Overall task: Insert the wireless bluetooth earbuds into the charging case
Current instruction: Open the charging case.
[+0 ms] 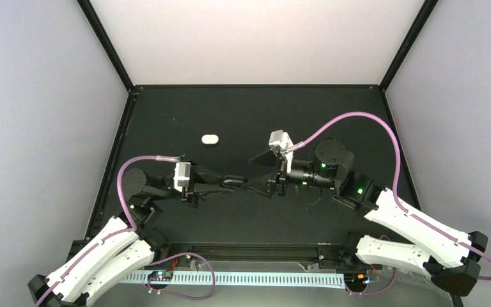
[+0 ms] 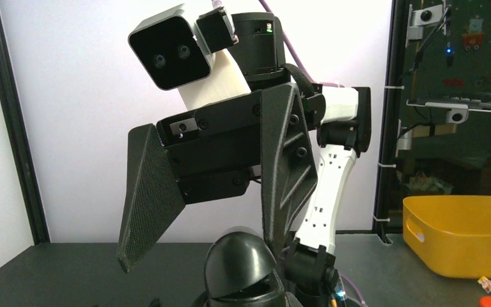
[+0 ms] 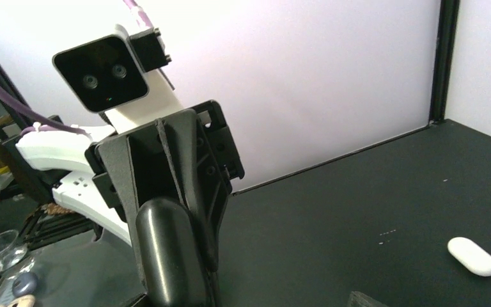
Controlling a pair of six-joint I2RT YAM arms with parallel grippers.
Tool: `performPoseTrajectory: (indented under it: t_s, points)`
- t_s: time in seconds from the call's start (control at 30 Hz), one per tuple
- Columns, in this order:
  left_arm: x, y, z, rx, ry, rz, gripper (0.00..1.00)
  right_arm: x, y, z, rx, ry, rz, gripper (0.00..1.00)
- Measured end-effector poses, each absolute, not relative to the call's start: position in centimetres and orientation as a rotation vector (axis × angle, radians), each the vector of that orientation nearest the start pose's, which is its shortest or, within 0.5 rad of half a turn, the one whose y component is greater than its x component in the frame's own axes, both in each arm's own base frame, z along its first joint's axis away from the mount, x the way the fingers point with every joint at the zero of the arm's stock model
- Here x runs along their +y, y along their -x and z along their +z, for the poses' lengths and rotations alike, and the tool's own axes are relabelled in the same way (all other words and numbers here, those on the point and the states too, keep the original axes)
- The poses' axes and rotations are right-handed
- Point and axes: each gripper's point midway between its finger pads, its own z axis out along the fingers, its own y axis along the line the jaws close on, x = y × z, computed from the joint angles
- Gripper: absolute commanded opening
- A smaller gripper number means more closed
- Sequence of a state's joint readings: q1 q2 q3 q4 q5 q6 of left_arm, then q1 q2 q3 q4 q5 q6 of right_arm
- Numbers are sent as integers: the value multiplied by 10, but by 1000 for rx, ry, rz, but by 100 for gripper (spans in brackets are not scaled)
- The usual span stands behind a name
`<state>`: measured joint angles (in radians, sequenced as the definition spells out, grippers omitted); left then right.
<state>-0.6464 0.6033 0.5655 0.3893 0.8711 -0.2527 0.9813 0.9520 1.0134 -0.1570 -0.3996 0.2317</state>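
At the left, the left gripper [image 1: 222, 183] reaches inward, its jaws clamped on a small glossy black oval plastic case [image 3: 166, 256] lifted above the matte black table [image 1: 332, 115]. Behind it and well apart, a white pill-shaped plastic capsule [image 1: 210, 138] lies flat on the table. Just right of the black case, the right gripper [image 1: 252, 171] faces it head-on, its two black triangular fingers spread wide and holding nothing.

The tiny white wireless bluetooth earbuds cannot be seen in any view; they may be shut inside something. The step looks like opening the black case, so little of the task seems done. To do it well, the right fingers should close only on the lid half while the left grip stays firm below the seam. The lid should then hinge open gently so nothing spills.
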Motion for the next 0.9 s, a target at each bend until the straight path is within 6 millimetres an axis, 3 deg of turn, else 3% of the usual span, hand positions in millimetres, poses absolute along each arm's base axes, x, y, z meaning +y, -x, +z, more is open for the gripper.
performPoseTrajectory:
  t_s: [0.9]
  points:
    - [-241,-108,373,1078,-1010,-1252,2,312,-143,392,1537,872,1187,80]
